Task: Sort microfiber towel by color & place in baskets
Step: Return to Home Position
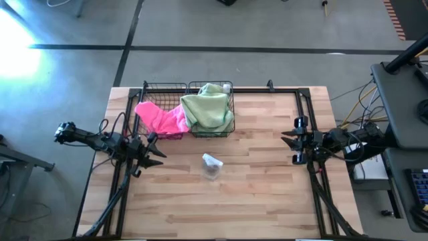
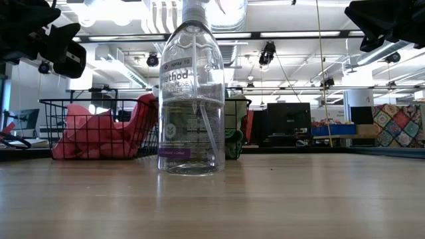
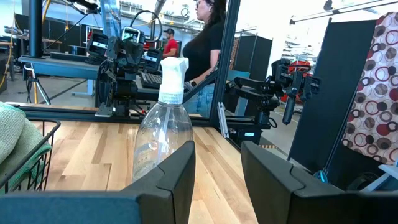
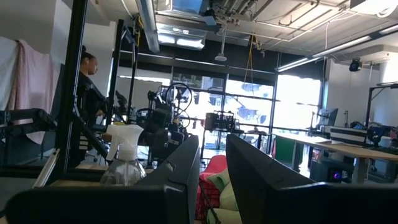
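Wooden bench [image 1: 267,187] check: hot pink microfiber towel [image 1: 164,119] is seen in left black wire basket [image 1: 160,87], sage green towel [image 1: 207,107] in right basket [image 1: 231,114]; sorting is judged done. Left gripper [image 1: 152,150] and right gripper [image 1: 289,140] fingers are parted, empty.

Bright enough overall. Blown-out glare on the floor [image 1: 17,47] at the high view's upper left, only soft shadows across the bench [image 1: 267,194]. Strip lights [image 2: 292,34] glaring overhead; right wrist fingers [image 4: 267,180] near-silhouetted against bright windows [image 4: 295,102].

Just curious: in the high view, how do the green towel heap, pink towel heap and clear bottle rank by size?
1. green towel heap.
2. pink towel heap, only slightly smaller, nearly alike.
3. clear bottle, seen from its top, clearly smallest.
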